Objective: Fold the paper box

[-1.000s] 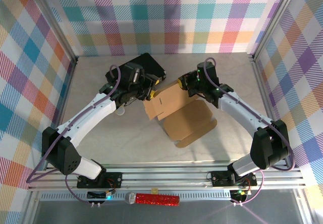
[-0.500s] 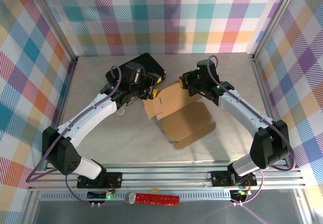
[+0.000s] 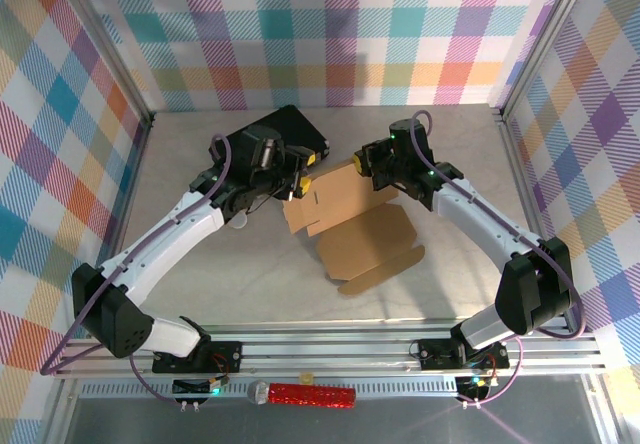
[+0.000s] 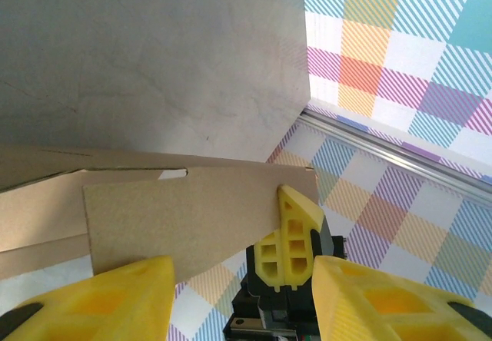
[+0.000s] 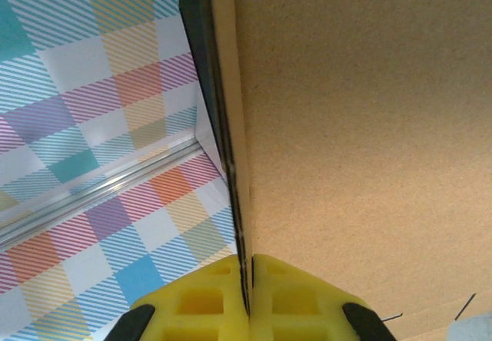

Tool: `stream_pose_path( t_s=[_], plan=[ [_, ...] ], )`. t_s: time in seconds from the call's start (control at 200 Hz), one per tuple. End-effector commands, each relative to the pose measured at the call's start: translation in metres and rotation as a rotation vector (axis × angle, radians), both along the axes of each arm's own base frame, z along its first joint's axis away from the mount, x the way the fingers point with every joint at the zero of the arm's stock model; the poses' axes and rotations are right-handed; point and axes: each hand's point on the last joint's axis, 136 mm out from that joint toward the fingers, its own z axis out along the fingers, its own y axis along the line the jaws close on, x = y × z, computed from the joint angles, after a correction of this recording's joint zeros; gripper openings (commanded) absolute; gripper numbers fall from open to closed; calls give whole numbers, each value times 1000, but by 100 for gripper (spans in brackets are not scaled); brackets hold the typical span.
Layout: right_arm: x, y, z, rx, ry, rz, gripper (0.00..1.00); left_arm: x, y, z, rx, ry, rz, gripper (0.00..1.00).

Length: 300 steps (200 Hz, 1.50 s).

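Note:
The paper box (image 3: 360,229) is a brown die-cut cardboard sheet in mid-table, its rear part raised and its front panel lying on the table. My right gripper (image 3: 366,165) is shut on the sheet's rear edge; in the right wrist view the yellow fingertips (image 5: 307,299) pinch the thin edge of the cardboard (image 5: 361,126). My left gripper (image 3: 298,180) stands open at the sheet's left flap. In the left wrist view its two yellow fingers (image 4: 92,302) are wide apart, with the flap (image 4: 177,218) just beyond them and the right gripper's fingers (image 4: 296,241) clamped on that flap's corner.
A black hard case (image 3: 298,127) lies behind the left gripper at the back. A small white disc (image 3: 238,222) sits under the left forearm. A red glittery cylinder (image 3: 305,396) rests on the front rail. Plaid walls with metal frame posts enclose the table (image 3: 200,264).
The cardboard sheet has shifted slightly left, its front panel sliding with it. The left arm has swung a little left and its jaws have narrowed slightly. The right gripper keeps its grip.

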Motion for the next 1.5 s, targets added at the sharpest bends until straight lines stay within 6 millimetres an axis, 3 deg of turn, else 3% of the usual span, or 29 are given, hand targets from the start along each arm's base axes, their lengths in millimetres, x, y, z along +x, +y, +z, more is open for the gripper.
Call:
stream_pose_path(
  t_s=[0.0, 0.23, 0.405, 0.695, 0.865, 1.105, 1.305, 1.415, 1.495],
  plan=[
    [5, 3, 7, 26, -27, -9, 0, -8, 5, 0, 4, 15, 9, 49],
    [5, 4, 6, 43, -18, -9, 0, 0, -6, -17, -5, 26, -10, 49],
    [4, 4, 6, 53, -6, -15, 0, 9, -25, -18, -36, 21, -52, 49],
    [3, 8, 9, 75, -3, 0, 0, 23, -33, -17, -93, 2, -22, 48],
    [-1, 7, 10, 76, 2, 7, 0, 28, -33, -22, -98, -1, -8, 32],
    [-5, 5, 9, 75, -1, 4, 0, 29, -25, -28, -98, 4, 13, 0],
    [-8, 3, 5, 79, 0, -3, 0, 29, -12, -25, -61, -26, 41, 0],
    [-8, -2, 5, 59, 4, -13, 0, 39, -13, -8, -70, -114, -7, 0],
    [-4, -8, 6, 44, 18, -30, 0, 45, -8, 19, -43, -221, -68, 46]
  ],
)
